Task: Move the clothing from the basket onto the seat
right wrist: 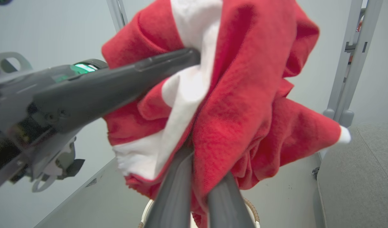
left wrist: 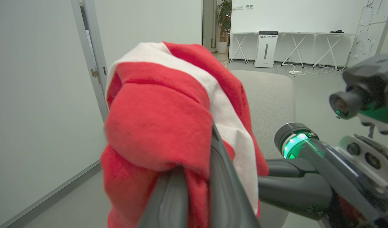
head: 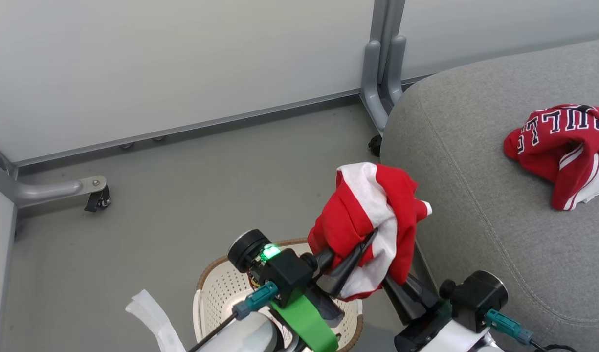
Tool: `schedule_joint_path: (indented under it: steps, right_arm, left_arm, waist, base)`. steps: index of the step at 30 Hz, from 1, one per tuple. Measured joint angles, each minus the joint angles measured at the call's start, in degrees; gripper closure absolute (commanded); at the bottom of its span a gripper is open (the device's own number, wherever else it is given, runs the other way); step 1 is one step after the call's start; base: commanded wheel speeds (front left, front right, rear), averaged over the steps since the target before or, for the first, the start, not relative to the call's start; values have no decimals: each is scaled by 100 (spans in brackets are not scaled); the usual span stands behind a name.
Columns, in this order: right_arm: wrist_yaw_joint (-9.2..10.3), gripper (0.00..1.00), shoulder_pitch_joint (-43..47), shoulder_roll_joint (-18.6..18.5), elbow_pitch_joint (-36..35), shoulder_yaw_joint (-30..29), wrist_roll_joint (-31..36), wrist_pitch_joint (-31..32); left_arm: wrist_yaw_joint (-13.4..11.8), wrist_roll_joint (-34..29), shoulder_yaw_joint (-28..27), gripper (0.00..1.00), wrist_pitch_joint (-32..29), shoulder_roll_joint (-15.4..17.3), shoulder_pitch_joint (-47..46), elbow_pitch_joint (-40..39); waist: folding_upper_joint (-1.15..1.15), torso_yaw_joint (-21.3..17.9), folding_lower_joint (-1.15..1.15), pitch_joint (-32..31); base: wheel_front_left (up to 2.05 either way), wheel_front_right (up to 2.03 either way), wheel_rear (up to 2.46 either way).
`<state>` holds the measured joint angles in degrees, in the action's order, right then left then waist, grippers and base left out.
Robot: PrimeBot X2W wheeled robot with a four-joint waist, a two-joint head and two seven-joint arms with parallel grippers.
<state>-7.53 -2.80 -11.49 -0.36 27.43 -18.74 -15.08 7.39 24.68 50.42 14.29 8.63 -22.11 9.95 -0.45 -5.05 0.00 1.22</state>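
Observation:
A bunched red garment with white panels (head: 372, 215) hangs in the air above the basket (head: 216, 288) and beside the seat's (head: 475, 161) left edge. My left gripper (head: 363, 244) is shut on its lower folds, as the left wrist view confirms with fabric (left wrist: 155, 126) pinched between the dark fingers (left wrist: 225, 190). My right gripper (head: 399, 278) is shut on the same garment from below; in the right wrist view the cloth (right wrist: 244, 95) bulges over its two closed fingers (right wrist: 178, 196). A second red garment (head: 563, 146) with white lettering lies on the seat at the right.
Grey panel walls with metal posts and a castor foot (head: 96, 195) stand at the back and left. A white strip of fabric (head: 150, 313) lies on the grey floor left of the basket. The seat has wide bare cushion in front of the lying garment.

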Motion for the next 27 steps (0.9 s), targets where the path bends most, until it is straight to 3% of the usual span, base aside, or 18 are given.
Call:
schedule_joint_path:
  steps: [3, 4, 5, 27]
  right_arm:
    - [0, 100, 0, -13, -1, 1, -21, 0]
    - [0, 100, 0, -15, -1, -1, -22, 0]
    - [0, 100, 0, -16, -1, -2, -23, 0]
    - [0, 100, 10, -56, -30, -70, -81, 0]
  left_arm:
    - [-24, -2, -33, 100, 27, -2, -1, 45]
    - [-41, -11, -47, 30, 40, -2, -4, 51]
    - [-54, -27, -51, 0, 41, 0, -15, 74]
    - [-196, -136, -170, 0, 52, 83, -40, 277]
  waist:
    - [0, -3, 0, -3]
    - [0, -3, 0, -3]
    - [0, -3, 0, -3]
    - [0, -56, 0, 55]
  base:
    - [0, 0, 0]
    - [0, 0, 0]
    - [0, 0, 0]
    - [0, 0, 0]
